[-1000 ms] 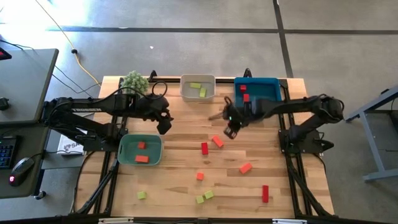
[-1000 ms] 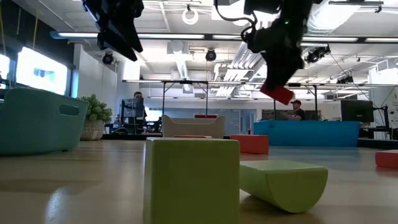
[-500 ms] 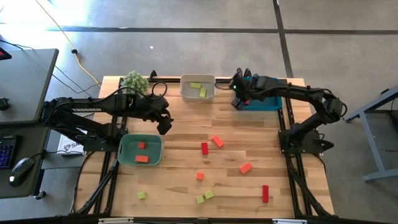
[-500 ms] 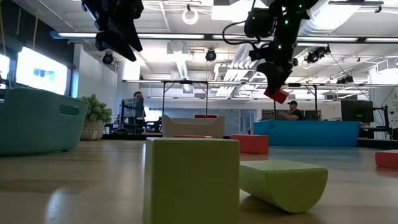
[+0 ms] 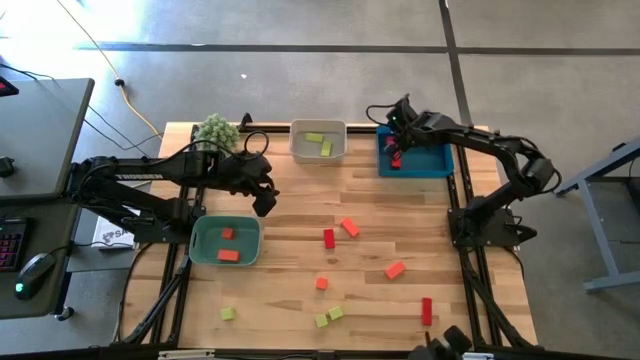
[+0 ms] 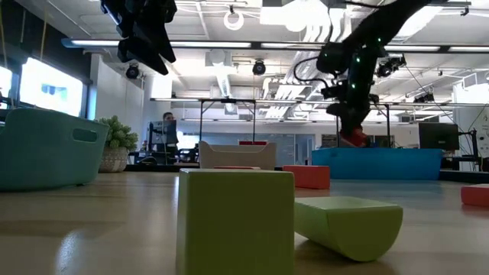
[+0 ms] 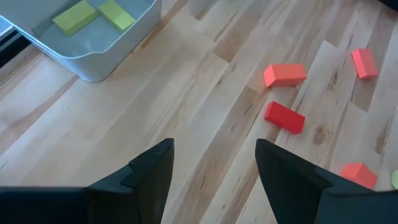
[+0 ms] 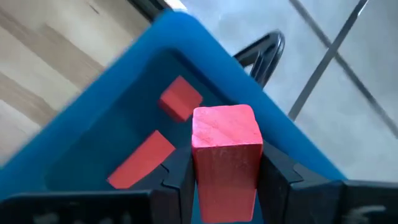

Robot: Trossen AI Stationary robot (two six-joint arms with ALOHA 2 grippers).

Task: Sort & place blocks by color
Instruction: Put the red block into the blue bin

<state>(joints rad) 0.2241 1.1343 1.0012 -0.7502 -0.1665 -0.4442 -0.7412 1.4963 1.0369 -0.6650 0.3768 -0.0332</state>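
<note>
My right gripper (image 5: pixel 397 152) hangs over the blue tray (image 5: pixel 432 162) at the far right, shut on a dark red block (image 8: pixel 225 134). Two more red blocks (image 8: pixel 180 98) lie on the tray's floor. My left gripper (image 5: pixel 265 202) stands open above the table's left middle, with nothing between its fingers (image 7: pixel 149 174). Red (image 5: pixel 328 238), orange (image 5: pixel 350 227) and yellow-green blocks (image 5: pixel 336 312) lie flat on the wooden table. A white tray (image 5: pixel 318 140) holds yellow-green blocks, and a green tray (image 5: pixel 225 240) holds orange ones. My right gripper pinches the red block by two opposite sides (image 8: pixel 202 168) between its two fingers (image 8: pixel 273 171). The fingers slant downward from above. The block's free end sticks out past the fingertips. It hangs clear above the blue tray (image 6: pixel 378 163), touching nothing else.
A fuzzy green plant (image 5: pixel 216 130) stands at the far left corner. A yellow-green cube (image 6: pixel 235 221) and a rounded green block (image 6: pixel 348 225) lie near the front edge. A desk stands left of the table; people show in the room behind.
My right gripper has swung from over the table's middle toward the far right, carrying the red block clear of the table, and now hangs lower over the blue tray. It has stayed shut on the block. My left arm has kept still.
</note>
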